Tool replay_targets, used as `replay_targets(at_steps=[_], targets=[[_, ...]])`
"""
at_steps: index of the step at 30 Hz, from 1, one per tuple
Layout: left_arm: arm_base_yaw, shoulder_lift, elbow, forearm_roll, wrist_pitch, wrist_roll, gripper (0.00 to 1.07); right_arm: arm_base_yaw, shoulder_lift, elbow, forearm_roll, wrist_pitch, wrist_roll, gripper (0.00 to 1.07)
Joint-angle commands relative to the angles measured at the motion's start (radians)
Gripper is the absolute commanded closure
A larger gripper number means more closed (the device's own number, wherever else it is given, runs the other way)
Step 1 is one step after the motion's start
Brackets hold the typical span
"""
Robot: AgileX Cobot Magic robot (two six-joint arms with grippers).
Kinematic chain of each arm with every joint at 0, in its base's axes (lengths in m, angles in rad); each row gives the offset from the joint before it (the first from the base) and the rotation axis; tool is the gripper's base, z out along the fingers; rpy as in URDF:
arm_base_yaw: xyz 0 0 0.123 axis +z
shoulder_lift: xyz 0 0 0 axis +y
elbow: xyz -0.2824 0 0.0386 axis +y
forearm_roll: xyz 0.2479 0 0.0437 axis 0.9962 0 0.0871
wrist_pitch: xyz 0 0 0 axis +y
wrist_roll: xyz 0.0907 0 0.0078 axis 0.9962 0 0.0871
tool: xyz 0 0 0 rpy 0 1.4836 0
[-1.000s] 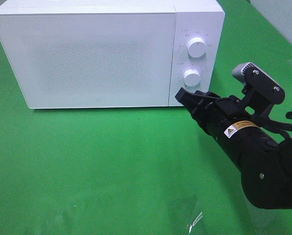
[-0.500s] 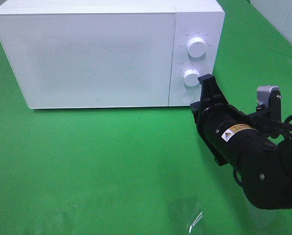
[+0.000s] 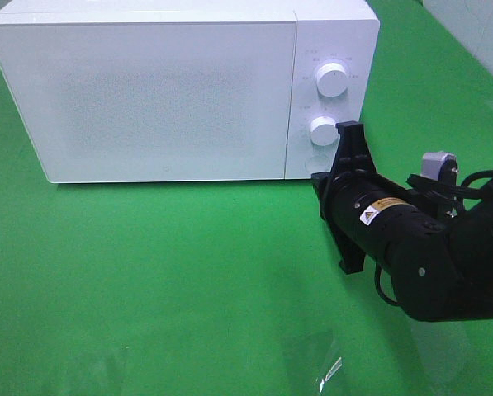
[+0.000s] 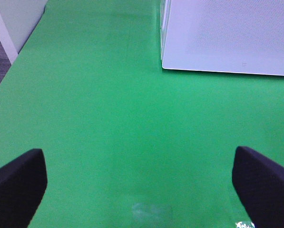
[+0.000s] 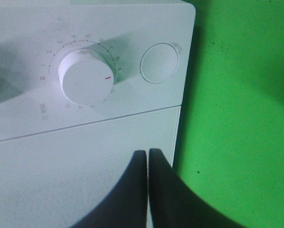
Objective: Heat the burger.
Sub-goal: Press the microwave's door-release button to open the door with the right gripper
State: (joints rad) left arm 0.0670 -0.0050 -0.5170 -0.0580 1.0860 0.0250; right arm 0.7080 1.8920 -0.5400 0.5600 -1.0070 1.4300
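Right gripper (image 5: pixel 147 153), shut empty, faces the microwave (image 3: pixel 163 91); left gripper (image 4: pixel 141 179) gapes; burger, unseen, is likely soft, so hold bun sides gently.

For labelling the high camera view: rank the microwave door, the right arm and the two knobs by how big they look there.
1. microwave door
2. right arm, enlarged by sitting nearer the camera
3. upper knob and lower knob: too alike to rank

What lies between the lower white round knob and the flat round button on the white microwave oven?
Only white control panel bearing the knob's printed scale marks; the right wrist view shows it.
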Motion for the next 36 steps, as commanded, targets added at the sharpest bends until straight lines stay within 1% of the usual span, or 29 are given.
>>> replay_targets(at_steps=[1,4,5,6,7,10,17,19,29,36], targets=[[-0.005,-0.016,0.0,-0.005,-0.015,-0.001,0.08,-0.033,0.017,-0.033,-0.046,0.032,0.027,1.07],[-0.005,-0.016,0.0,-0.005,-0.015,-0.001,0.08,-0.052,0.028,-0.048,-0.05,0.035,0.027,1.07],[-0.005,-0.016,0.0,-0.005,-0.015,-0.001,0.08,-0.077,0.037,-0.062,-0.066,0.044,0.027,1.07],[-0.005,-0.016,0.0,-0.005,-0.015,-0.001,0.08,-0.077,0.037,-0.062,-0.066,0.044,0.027,1.07],[-0.005,-0.016,0.0,-0.005,-0.015,-0.001,0.08,-0.1,0.045,-0.077,-0.081,0.054,0.027,1.07],[-0.005,-0.016,0.0,-0.005,-0.015,-0.001,0.08,-0.128,0.063,-0.105,-0.106,0.079,0.027,1.07],[-0.005,-0.016,0.0,-0.005,-0.015,-0.001,0.08,-0.161,0.103,-0.159,-0.127,0.123,0.046,1.07],[-0.005,-0.016,0.0,-0.005,-0.015,-0.001,0.08,-0.185,0.129,-0.193,-0.133,0.14,0.049,1.07],[-0.005,-0.016,0.0,-0.005,-0.015,-0.001,0.08,-0.205,0.176,-0.262,-0.171,0.182,0.062,1.07],[-0.005,-0.016,0.0,-0.005,-0.015,-0.001,0.08,-0.217,0.223,-0.308,-0.151,0.17,0.065,1.07]])
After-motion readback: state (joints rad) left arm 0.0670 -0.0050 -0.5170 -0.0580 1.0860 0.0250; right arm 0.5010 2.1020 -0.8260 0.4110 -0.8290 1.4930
